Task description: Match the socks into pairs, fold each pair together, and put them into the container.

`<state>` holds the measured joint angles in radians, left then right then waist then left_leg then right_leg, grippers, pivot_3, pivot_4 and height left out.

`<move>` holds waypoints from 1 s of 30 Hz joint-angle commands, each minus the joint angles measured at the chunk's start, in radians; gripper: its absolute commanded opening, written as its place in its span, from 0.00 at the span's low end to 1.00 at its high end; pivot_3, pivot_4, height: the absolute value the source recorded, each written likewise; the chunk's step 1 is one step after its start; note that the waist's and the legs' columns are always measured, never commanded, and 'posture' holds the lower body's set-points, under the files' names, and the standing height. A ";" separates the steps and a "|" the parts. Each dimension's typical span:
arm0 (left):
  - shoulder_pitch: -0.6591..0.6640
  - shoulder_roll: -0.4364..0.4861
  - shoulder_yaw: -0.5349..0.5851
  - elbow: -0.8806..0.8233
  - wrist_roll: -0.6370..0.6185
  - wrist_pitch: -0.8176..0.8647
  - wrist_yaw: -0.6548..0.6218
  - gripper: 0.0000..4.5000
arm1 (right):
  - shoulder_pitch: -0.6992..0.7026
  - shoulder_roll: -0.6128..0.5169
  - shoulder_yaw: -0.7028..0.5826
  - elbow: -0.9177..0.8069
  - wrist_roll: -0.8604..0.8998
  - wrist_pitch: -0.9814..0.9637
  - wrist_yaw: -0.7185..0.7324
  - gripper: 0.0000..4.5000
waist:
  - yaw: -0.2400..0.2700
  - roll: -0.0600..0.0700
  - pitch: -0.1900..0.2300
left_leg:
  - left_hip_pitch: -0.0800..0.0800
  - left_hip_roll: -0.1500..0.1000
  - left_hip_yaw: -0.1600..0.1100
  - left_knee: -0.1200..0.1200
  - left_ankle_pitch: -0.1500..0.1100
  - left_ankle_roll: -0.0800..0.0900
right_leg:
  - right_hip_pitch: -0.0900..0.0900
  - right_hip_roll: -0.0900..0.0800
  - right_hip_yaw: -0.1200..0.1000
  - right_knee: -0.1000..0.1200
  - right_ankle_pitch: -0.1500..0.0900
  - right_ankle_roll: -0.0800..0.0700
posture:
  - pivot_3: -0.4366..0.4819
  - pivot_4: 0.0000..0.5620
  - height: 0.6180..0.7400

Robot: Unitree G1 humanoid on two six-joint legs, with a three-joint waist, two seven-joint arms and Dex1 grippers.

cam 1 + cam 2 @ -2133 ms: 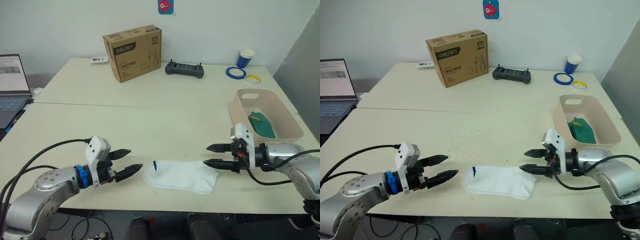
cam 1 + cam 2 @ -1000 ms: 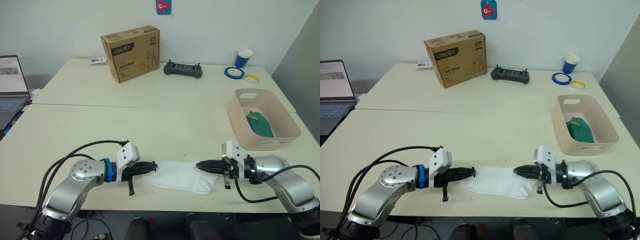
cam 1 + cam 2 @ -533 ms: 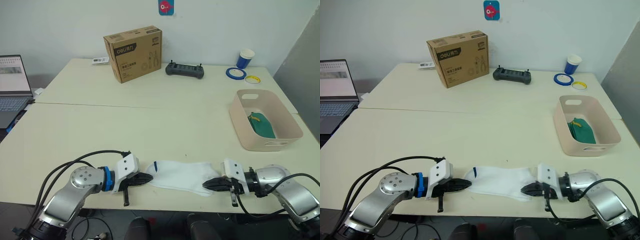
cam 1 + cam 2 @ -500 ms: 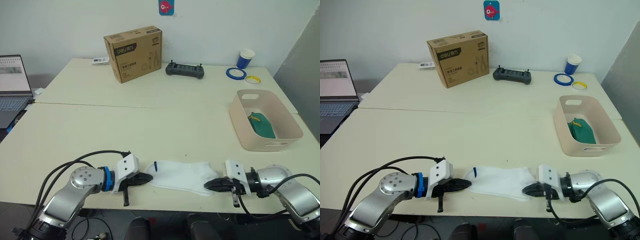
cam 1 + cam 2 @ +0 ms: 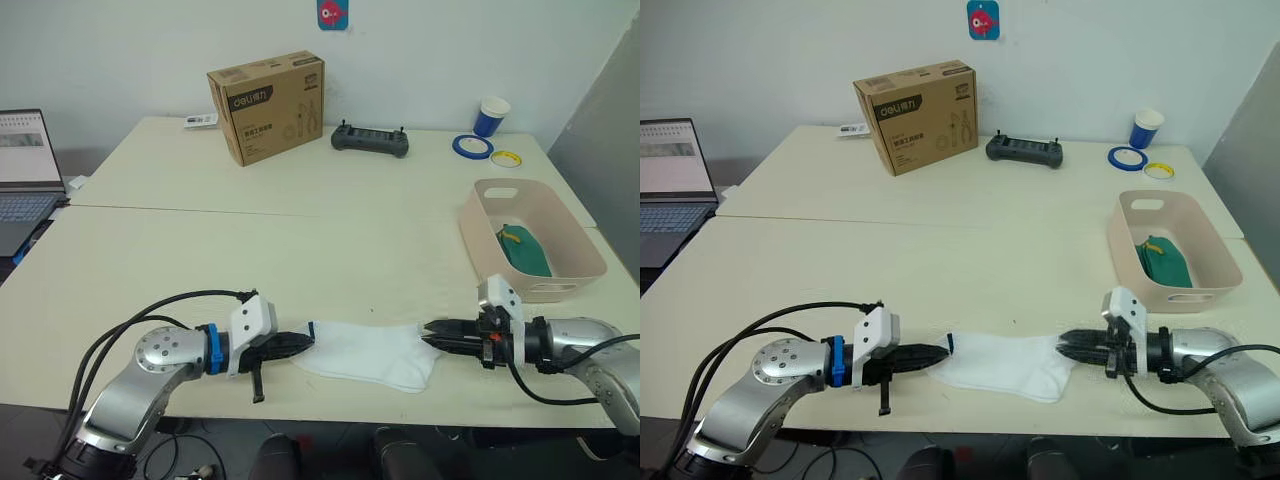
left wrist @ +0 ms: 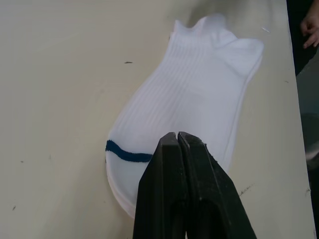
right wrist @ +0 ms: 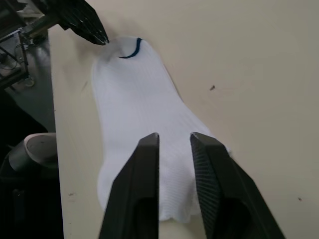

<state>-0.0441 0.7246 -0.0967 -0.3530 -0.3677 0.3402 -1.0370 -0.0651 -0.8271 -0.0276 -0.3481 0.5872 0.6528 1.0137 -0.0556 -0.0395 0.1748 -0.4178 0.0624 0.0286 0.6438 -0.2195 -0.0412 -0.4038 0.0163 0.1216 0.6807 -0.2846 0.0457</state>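
In the left eye view, a white sock (image 5: 368,352) lies flat near the table's (image 5: 300,250) front edge, at 6 o'clock. The left gripper (image 5: 298,345) touches its 9 o'clock end, the right gripper (image 5: 436,333) is at its 3 o'clock end. The tub (image 5: 490,260) stands at 3 o'clock, with a green sock (image 5: 524,250) inside.

In the left wrist view, the fingers (image 6: 172,164) are pressed together over the sock's edge.

In the right wrist view, the fingers (image 7: 149,159) stand slightly apart above the sock.
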 commanded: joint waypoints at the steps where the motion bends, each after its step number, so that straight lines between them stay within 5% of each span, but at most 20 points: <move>1: -0.007 -0.004 0.014 -0.057 -0.028 0.001 0.004 0.00 | 0.015 -0.029 -0.019 0.008 -0.032 0.054 -0.056 0.52 | -0.001 0.000 0.000 | 0.000 0.000 0.000 0.000 0.000 0.000 | 0.000 0.000 0.000 0.000 0.000 0.000 | 0.48 0.27 1.00; 5: 0.016 -0.014 -0.003 -0.060 -0.012 -0.017 0.014 0.00 | 0.021 -0.015 0.028 0.002 -0.045 0.108 -0.083 0.83 | -0.001 0.000 0.000 | 0.000 0.000 0.000 0.000 0.000 0.000 | -0.001 0.000 0.000 0.000 0.000 0.000 | 0.48 0.27 1.00; 12: 0.027 -0.016 -0.005 -0.035 0.004 -0.046 0.015 0.00 | 0.020 -0.004 0.095 -0.082 -0.015 0.166 -0.067 0.83 | -0.003 0.000 0.000 | 0.000 0.000 0.000 0.000 0.000 0.000 | 0.000 0.000 0.000 0.000 0.000 0.000 | 0.48 0.27 1.00; 15: 0.021 -0.020 -0.010 -0.023 0.013 -0.055 0.021 0.00 | 0.003 0.013 0.122 -0.097 -0.021 0.175 -0.069 0.69 | -0.003 0.000 0.000 | 0.000 0.000 0.000 0.000 0.000 0.000 | 0.000 0.000 0.000 0.000 0.000 0.000 | 0.48 0.27 1.00; 23: 0.002 -0.034 -0.024 -0.025 0.020 -0.052 0.030 0.00 | -0.039 0.005 0.105 -0.019 -0.053 0.168 -0.063 0.04 | -0.002 0.000 0.000 | 0.000 0.000 0.000 0.000 0.000 0.000 | 0.000 0.000 0.000 0.000 0.000 0.000 | 0.48 0.27 1.00; 30: -0.115 -0.092 -0.095 0.014 0.038 -0.034 0.028 0.00 | -0.140 -0.052 0.100 0.128 -0.065 0.132 0.035 0.01 | -0.001 0.000 0.000 | 0.000 -0.001 0.001 0.001 0.000 0.000 | 0.000 0.000 0.001 0.000 0.000 0.001 | 0.48 0.27 1.00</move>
<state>-0.1349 0.6459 -0.1741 -0.3392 -0.3339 0.3044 -1.0128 -0.1819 -0.8610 0.0994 -0.2378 0.5279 0.8090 1.0176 -0.0570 -0.0395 0.1748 -0.4179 0.0617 0.0294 0.6448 -0.2194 -0.0411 -0.4038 0.0165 0.1226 0.6806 -0.2840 0.0467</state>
